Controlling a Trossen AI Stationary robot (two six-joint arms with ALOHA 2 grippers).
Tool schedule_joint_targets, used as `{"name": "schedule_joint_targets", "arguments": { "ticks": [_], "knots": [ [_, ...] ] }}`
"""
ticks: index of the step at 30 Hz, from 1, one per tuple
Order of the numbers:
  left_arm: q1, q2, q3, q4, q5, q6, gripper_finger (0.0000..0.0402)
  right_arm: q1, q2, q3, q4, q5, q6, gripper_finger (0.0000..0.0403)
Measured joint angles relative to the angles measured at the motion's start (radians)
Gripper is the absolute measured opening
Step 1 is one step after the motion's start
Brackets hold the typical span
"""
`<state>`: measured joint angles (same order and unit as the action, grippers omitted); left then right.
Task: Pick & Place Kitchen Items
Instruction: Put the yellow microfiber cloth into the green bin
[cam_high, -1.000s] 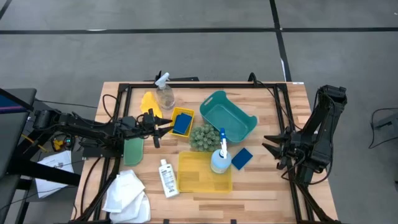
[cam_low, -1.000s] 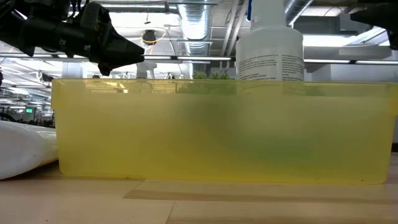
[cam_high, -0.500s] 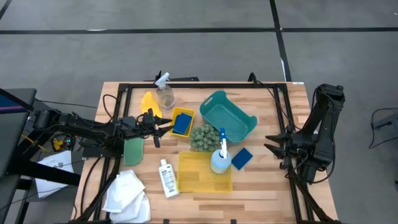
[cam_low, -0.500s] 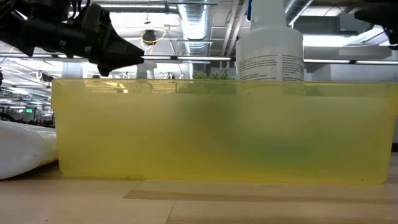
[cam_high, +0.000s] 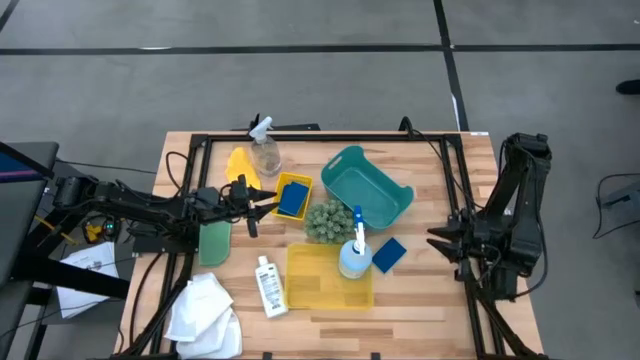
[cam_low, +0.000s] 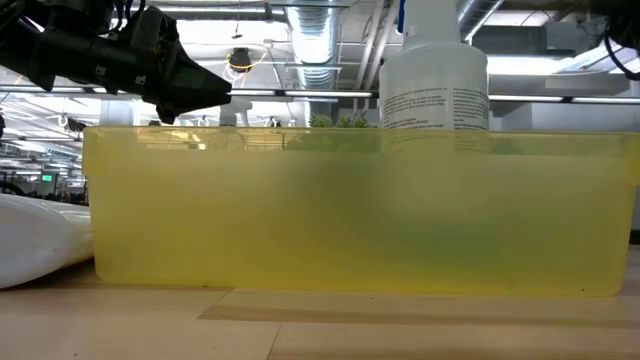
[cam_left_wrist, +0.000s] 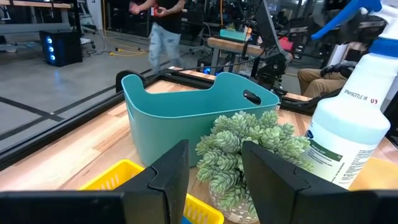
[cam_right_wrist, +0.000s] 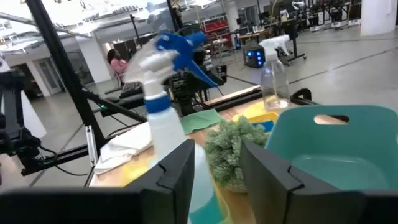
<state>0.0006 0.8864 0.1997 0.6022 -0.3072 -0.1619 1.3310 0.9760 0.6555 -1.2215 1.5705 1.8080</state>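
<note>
My left gripper (cam_high: 262, 200) hovers open over the table's left part, pointing toward the right edge at a small yellow bin (cam_high: 280, 184) that holds a blue sponge (cam_high: 292, 199). My right gripper (cam_high: 436, 240) hovers open by the right edge, pointing left at another blue sponge (cam_high: 389, 253). A blue-and-white spray bottle (cam_high: 353, 257) stands at the corner of a flat yellow bin (cam_high: 325, 278). A clear spray bottle (cam_high: 265, 152), a yellow piece (cam_high: 239, 163), a green piece (cam_high: 214, 241), a small white bottle (cam_high: 268, 285) and white cloths (cam_high: 205, 310) lie on the wood. Neither gripper has anything between its fingers.
A teal basket (cam_high: 352, 164) stands at the table's middle far side, with a green bumpy ball (cam_high: 327, 220) beside it. A black frame (cam_high: 330, 137) runs around the table top. Cables trail by the left arm. A person stands in the room beyond (cam_left_wrist: 163, 31).
My right arm has shifted a little and its wrist has turned slightly, with the gripper staying by the right edge. Nothing on the table has moved.
</note>
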Motion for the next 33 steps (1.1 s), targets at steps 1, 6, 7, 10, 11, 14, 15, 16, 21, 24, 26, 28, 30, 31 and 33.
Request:
{"name": "schedule_joint_targets", "arguments": {
  "ticks": [1,6,7,10,11,14,15,16,21,24,26,28,30,31,33],
  "knots": [
    [0.0,0.0,0.0,0.0,0.0,0.0,0.0144,0.005,0.0,0.018,0.045,-0.003,-0.072,0.0117],
    [0.0,0.0,0.0,0.001,0.0,0.0,0.0144,-0.014,0.0,0.094,0.393,-0.102,-0.583,0.01],
    [0.0,0.0,0.0,0.001,0.0,0.0,0.0144,-0.033,0.0,0.097,0.487,-0.127,-0.705,0.0097],
    [0.0,0.0,0.0,0.001,0.0,0.0,0.0144,-0.111,0.0,0.096,0.733,-0.224,-1.017,0.0087],
    [0.0,0.0,0.0,0.002,0.0,0.0,0.0144,-0.142,0.003,0.094,0.809,-0.271,-1.104,0.0083],
    [0.0,0.0,0.0,0.002,0.0,0.0,0.0144,-0.257,0.028,0.071,1.025,-0.427,-1.339,0.007],
    [0.0,0.0,0.0,0.002,0.001,0.0,0.0144,-0.3,0.034,0.057,1.096,-0.486,-1.412,0.0065],
    [0.0,0.0,0.0,0.002,0.001,0.0,0.0144,-0.342,0.037,0.041,1.168,-0.552,-1.478,0.006],
    [-0.001,0.0,0.0,0.002,0.001,0.0,0.0144,-0.537,0.004,-0.021,1.324,-0.788,-1.664,0.0044],
    [-0.008,0.0,0.0,0.002,0.001,-0.003,0.0144,-0.622,-0.083,-0.052,1.333,-0.857,-1.708,0.0038],
    [-0.019,0.0,0.0,0.001,0.001,-0.003,0.0144,-0.672,-0.142,-0.08,1.346,-0.915,-1.743,0.0035],
    [-0.029,0.0,0.0,0.002,0.001,-0.003,0.0144,-0.724,-0.204,-0.125,1.381,-0.967,-1.771,0.0034],
    [-0.036,0.0,0.0,0.001,0.001,-0.003,0.0144,-0.771,-0.257,-0.168,1.414,-1.026,-1.772,0.0033],
    [-0.037,0.0,0.0,0.003,0.001,-0.003,0.0144,-0.793,-0.28,-0.196,1.432,-1.05,-1.768,0.0032],
    [-0.039,0.0,0.0,0.006,0.001,-0.003,0.0144,-0.829,-0.311,-0.242,1.455,-1.091,-1.752,0.0032]
  ]
}}
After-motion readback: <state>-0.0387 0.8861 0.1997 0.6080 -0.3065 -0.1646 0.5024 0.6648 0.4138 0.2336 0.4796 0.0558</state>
